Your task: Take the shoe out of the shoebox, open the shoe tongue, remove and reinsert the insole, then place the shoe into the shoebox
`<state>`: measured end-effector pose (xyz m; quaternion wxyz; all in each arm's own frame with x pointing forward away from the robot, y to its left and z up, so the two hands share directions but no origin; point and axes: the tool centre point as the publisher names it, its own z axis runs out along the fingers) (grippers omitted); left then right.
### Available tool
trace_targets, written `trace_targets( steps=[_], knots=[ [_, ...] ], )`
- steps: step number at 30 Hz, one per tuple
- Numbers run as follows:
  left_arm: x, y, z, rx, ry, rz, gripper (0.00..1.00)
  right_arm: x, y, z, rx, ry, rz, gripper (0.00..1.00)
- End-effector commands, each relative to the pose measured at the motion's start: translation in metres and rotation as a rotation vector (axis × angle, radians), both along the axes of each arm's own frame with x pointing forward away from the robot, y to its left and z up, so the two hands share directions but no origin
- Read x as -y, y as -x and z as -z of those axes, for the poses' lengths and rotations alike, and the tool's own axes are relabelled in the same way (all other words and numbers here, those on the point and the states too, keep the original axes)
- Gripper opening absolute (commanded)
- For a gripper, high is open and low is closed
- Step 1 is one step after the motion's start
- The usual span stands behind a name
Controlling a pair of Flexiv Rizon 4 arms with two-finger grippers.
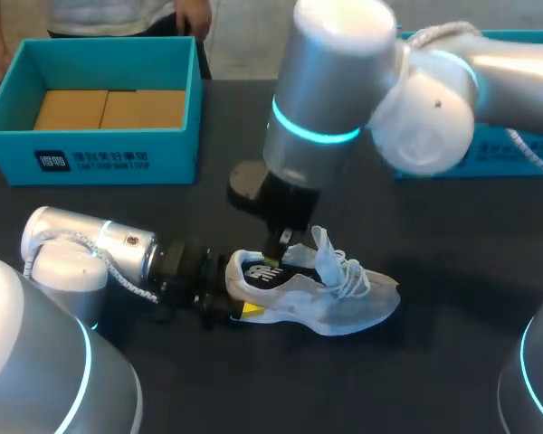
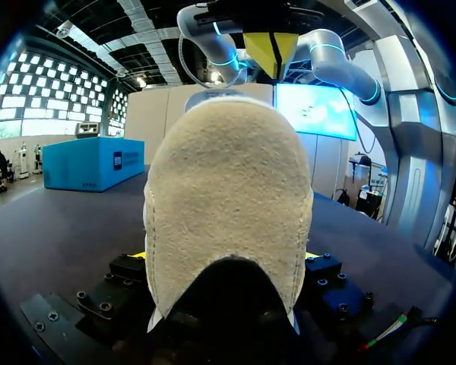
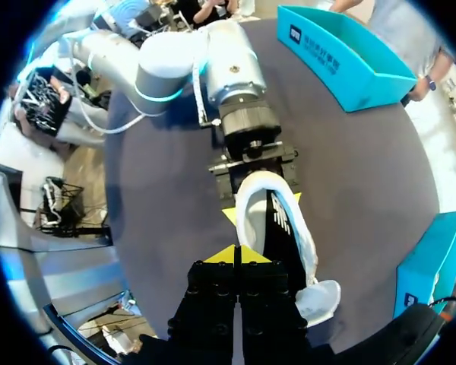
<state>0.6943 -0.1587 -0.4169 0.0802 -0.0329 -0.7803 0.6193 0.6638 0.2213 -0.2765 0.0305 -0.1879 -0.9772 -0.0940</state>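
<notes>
In the head view, the shoe sits on its sole on the table, between the middle and the near edge. The heel points toward our left side and the toe toward our right. Our left tool comes in low from the left and pinches the heel. Our right tool hangs over the shoe's mouth, close above the dark insole. The pale tongue stands up just on the toe side of it, with the laces loose beyond. The open shoebox sits at the far left corner, well apart. A second teal box lies at the far right edge, and neither is in the way.

Over to the left wrist view. The suede heel of the shoe fills the space ahead, clamped between our fingers. The right tool shows above it with its yellow tips pressed together and nothing visible between them.

Now the right wrist view. Our own right tool has its tips pressed together here too. The shoe runs lengthwise away from it to the left tool at the heel. The insole lies inside. We cannot tell whether our tips are over the opening or just beside its rim.

Our read is that the right arm is the nearer one for the insole. The way in is straight down into the mouth, and the tongue and laces are what crowd it.
</notes>
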Motion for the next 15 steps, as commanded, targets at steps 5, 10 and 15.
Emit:
trace_targets(
  steps=[5, 10, 15],
  knots=[
    [0.000, 0.000, 0.002, 0.000, -0.001, -0.002, 0.00, -0.014, 0.002, 0.021, 0.080, 0.052, 0.030, 0.00],
    [0.000, 0.000, 0.002, 0.000, -0.001, -0.002, 0.00, -0.013, -0.007, 0.033, 0.118, 0.127, 0.052, 0.00],
    [0.000, 0.000, 0.002, 0.000, -0.001, -0.002, 0.00, -0.013, -0.007, 0.033, 0.118, 0.127, 0.052, 0.00]
  ],
)
